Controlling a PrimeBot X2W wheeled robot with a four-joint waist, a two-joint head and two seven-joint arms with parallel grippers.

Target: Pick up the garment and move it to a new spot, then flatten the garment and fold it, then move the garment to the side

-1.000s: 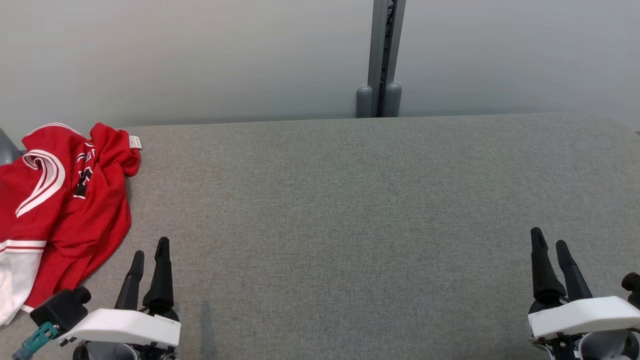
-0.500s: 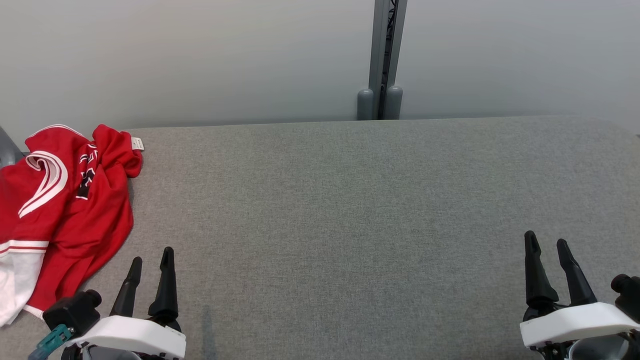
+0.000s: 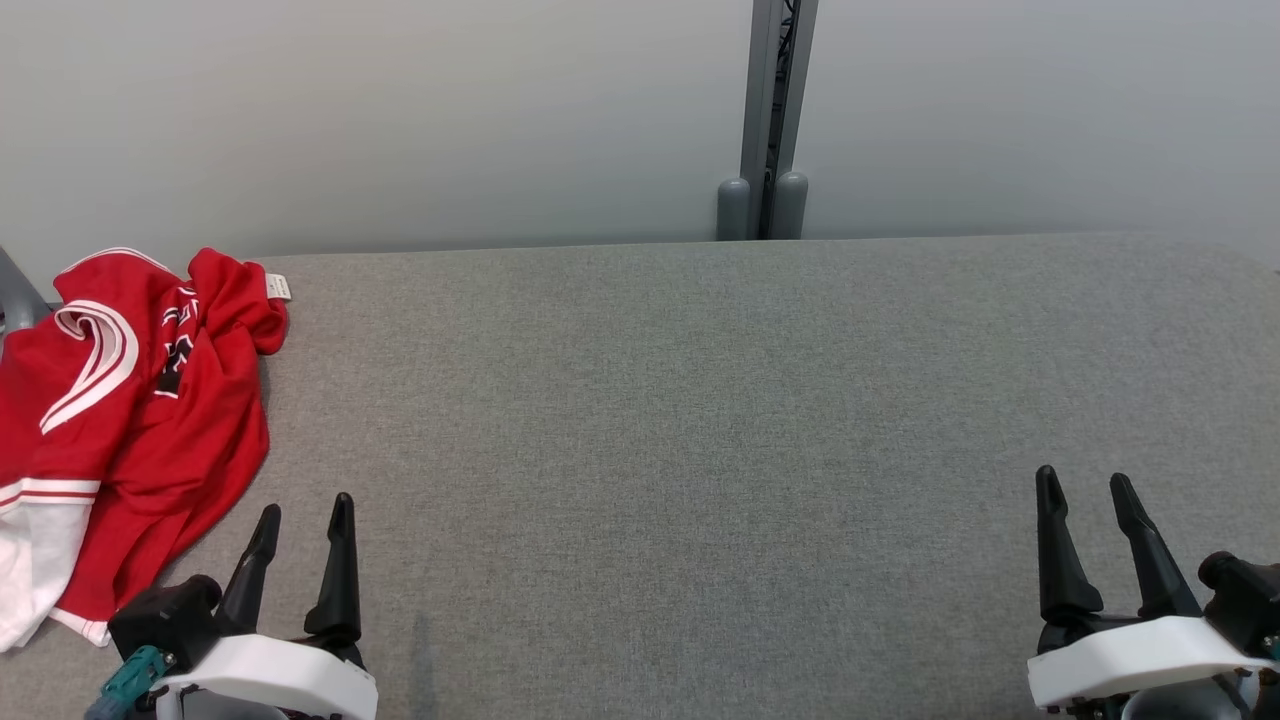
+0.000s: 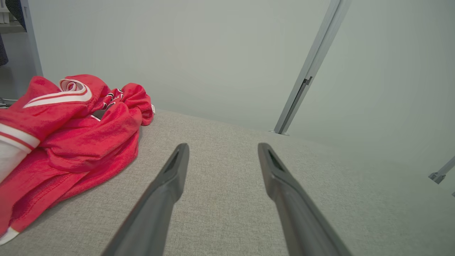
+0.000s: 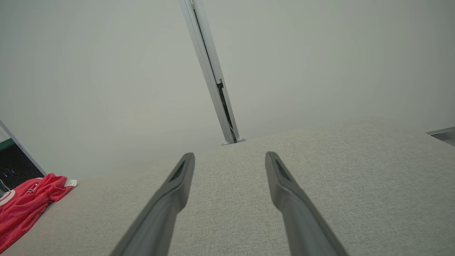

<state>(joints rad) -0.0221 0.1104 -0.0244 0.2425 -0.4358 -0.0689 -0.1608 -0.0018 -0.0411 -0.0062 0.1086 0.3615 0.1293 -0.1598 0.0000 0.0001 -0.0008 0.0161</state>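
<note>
Head view: the left fingers (image 3: 341,520) are spread wide and hold nothing, low over the grey bench (image 3: 650,420). The red garment (image 3: 150,430), trimmed in white, lies crumpled on the bench just left of them and beyond their tips, not touching them. The right fingers (image 3: 1049,515) are also spread wide and empty, well apart from the garment. Beyond both pairs, a grey post (image 3: 770,100) runs up the wall.

Left wrist view: the left fingers (image 4: 177,167) gape over bare bench (image 4: 220,199). The garment (image 4: 81,142) is heaped near, to their left. The post (image 4: 309,74) is ahead, to their right.

Right wrist view: the right fingers (image 5: 179,181) gape with only bench (image 5: 227,199) between them. The garment (image 5: 25,206) lies far off to their left, and the post (image 5: 209,71) rises ahead.
</note>
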